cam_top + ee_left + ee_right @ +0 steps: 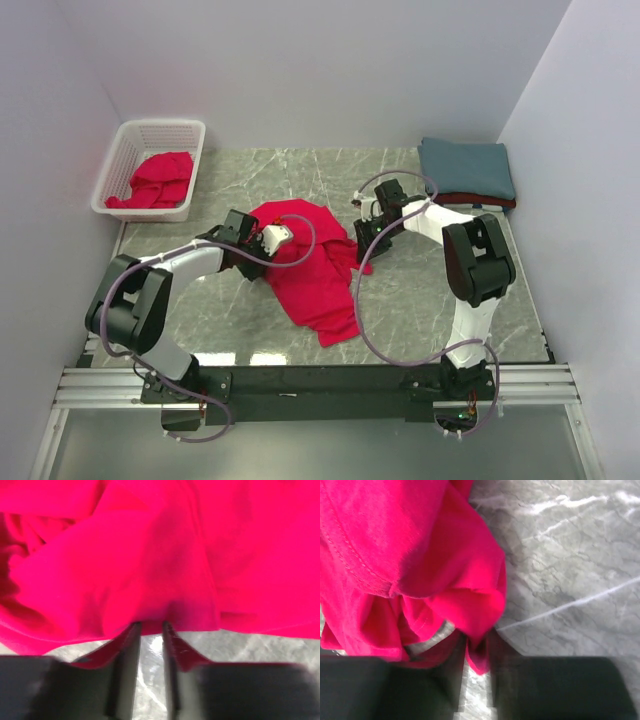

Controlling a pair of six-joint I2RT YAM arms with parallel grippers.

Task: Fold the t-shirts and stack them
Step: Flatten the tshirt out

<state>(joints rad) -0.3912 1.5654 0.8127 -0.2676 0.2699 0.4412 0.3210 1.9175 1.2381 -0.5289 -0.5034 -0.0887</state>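
As the red t-shirt lies between them, my narrow left fingers touch its left edge; right fingers pinch its right.

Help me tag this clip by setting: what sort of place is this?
Probably a robot lab test cell: plain white walls box in a marble-patterned table, a left arm and right arm are bolted to a metal rail, and a basket holds red t-shirts.

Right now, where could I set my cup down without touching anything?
Bare marble: the far strip between the basket and the teal stack, and the near patch between the left arm and the red t-shirt. The middle, where the shirt lies, is crowded.
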